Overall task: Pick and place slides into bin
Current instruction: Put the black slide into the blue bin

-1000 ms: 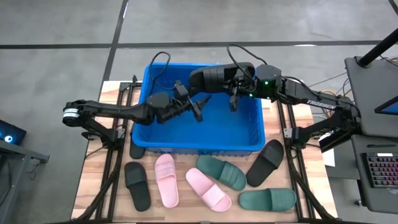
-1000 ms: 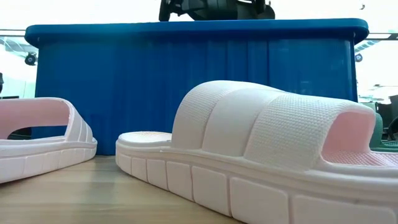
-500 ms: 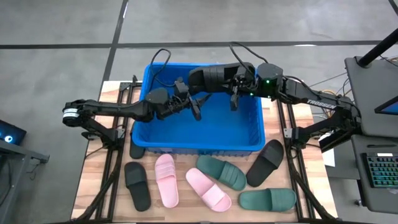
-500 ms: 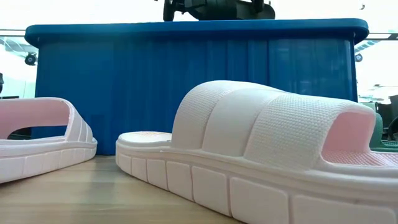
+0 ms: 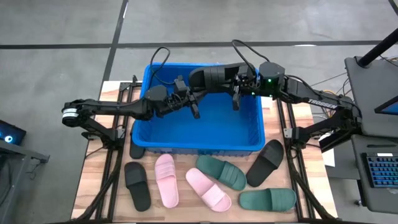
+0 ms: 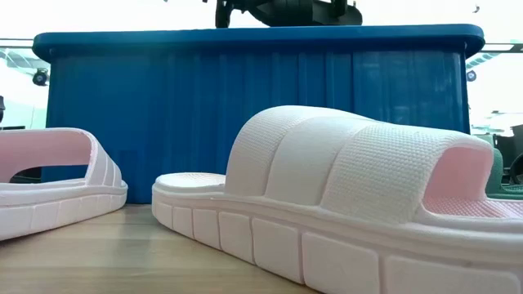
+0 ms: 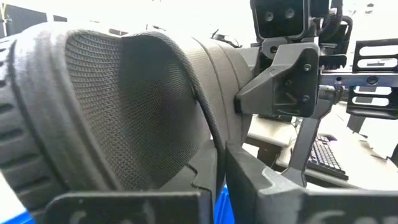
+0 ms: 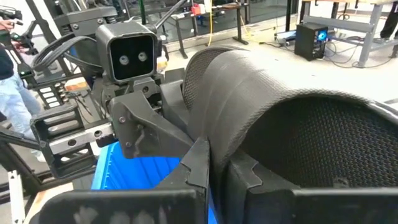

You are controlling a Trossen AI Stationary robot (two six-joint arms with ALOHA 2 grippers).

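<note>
A black slide (image 5: 214,76) hangs over the far part of the blue bin (image 5: 199,148), held between both arms. My left gripper (image 5: 194,101) comes in from the left and is shut on the slide's left end. My right gripper (image 5: 238,92) comes in from the right and is shut on its right end. In the low view only the tops of the grippers (image 6: 286,11) show above the bin's wall (image 6: 245,114). Several other slides lie sole-down on the table in front of the bin. My left gripper pinches a thin edge of the black slide (image 7: 216,146) between its two fingers (image 7: 255,180). The fingers come about level from the table's left. The slide is lifted clear over the bin. My right gripper pinches an edge of the slide by its ribbed strap (image 8: 208,152) between its two fingers (image 8: 249,177), about level from the table's right.
On the wood in front of the bin lie a black slide (image 5: 137,185), two pink ones (image 5: 166,180) (image 5: 209,189), two green ones (image 5: 222,172) (image 5: 267,199) and another black one (image 5: 265,162). A further black slide (image 5: 136,150) shows at the bin's near left corner. A pink slide (image 6: 327,204) fills the low view.
My left gripper has gone a little toward the far edge and the black slide, and it has shut on the slide's left end. The slide has stayed up over the bin in my right gripper's hold.
</note>
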